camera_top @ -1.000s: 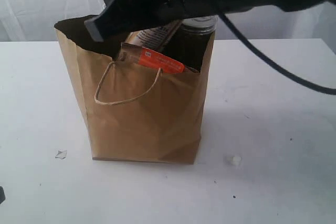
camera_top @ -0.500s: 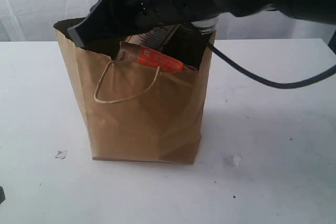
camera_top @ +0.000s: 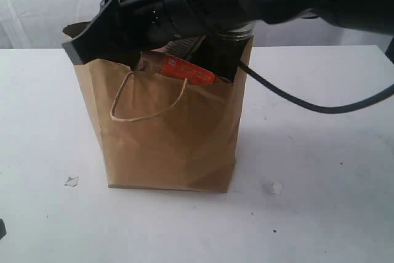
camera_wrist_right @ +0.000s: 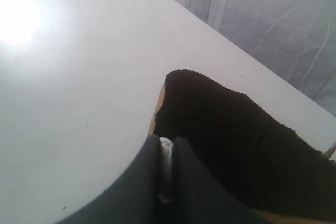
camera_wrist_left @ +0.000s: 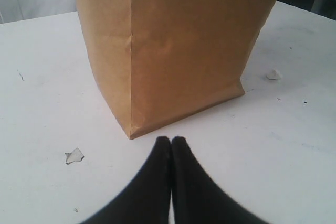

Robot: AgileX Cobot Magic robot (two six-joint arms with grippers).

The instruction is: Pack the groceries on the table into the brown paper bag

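A brown paper bag stands upright on the white table, several groceries inside. A brown-orange pouch leans at the near rim, with a long dark-ended pasta packet behind it. A clear jar shows its lid at the bag's 2 o'clock corner. The right gripper reaches across the open mouth to the 10 o'clock corner, clenched on a small white packet with only its edge showing. The left gripper sits low off the bag's 7 o'clock corner, fingers pressed flat together. White crumbs lie near the bag's base at 7 and 4 o'clock.
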